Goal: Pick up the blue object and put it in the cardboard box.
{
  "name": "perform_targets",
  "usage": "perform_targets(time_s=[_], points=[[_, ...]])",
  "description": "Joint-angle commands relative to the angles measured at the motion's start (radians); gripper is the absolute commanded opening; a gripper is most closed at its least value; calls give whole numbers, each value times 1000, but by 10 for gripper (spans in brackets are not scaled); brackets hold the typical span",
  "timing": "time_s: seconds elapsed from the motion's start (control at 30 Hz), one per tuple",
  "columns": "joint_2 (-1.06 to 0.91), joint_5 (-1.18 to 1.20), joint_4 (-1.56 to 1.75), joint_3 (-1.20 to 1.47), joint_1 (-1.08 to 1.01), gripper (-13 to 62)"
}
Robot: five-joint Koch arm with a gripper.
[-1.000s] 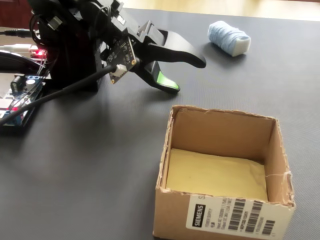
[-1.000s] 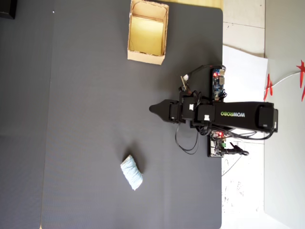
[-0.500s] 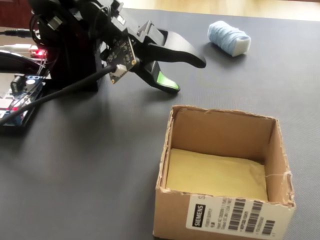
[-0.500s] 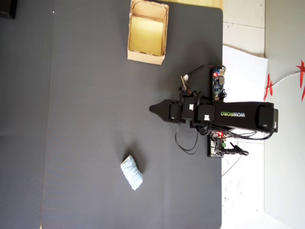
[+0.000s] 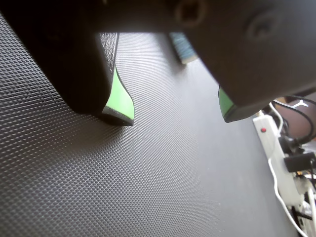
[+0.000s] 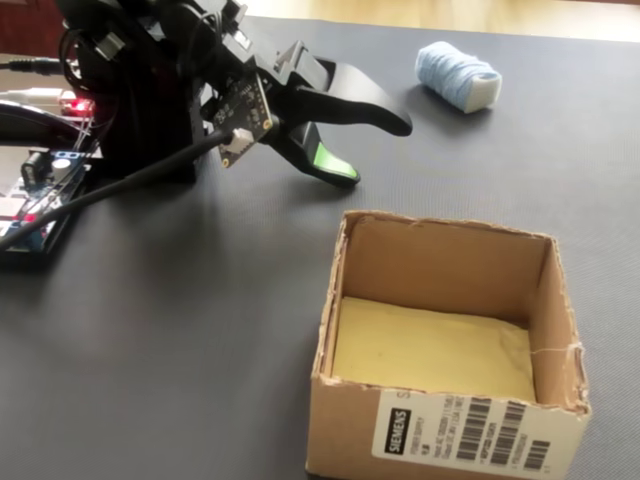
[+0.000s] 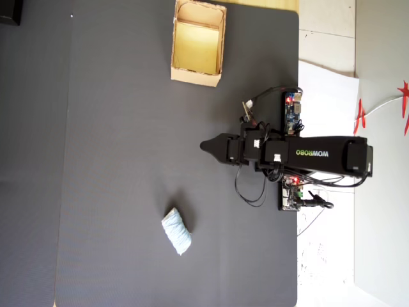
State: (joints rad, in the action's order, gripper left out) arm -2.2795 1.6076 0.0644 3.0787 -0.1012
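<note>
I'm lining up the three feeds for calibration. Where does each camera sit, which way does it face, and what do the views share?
Wrist view: rides on the gripper, looking low along the dark mat; both green-padded jaws show, apart, with the blue object partly hidden beyond.
Fixed view: raised above the cardboard box, angled down across the mat to the arm; the gripper shows, blue object behind.
Overhead view: straight down; whole arm, gripper, box, blue object.
All three share the gripper and blue object.

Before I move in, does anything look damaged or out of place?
Only the cardboard box: its front rim is torn and ragged, with a rip at the right corner. It stands upright and empty. The blue roll lies clear on the mat.
</note>
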Motion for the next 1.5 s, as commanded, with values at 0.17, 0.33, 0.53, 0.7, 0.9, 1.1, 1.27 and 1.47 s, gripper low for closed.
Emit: perform_targets(time_s=[0.17,0.33,0.53,0.7,0.9,1.1,1.27,1.47], points=[[-81,21,-87,38,87,339],[-84,20,-66,38,190,339],[-86,17,-25,38,330,339],[-86,14,5,38,414,339],[-84,12,8,38,480,339],[-84,8,9,37,578,339],[-84,-23,9,35,649,338],[-81,-41,9,11,732,337]])
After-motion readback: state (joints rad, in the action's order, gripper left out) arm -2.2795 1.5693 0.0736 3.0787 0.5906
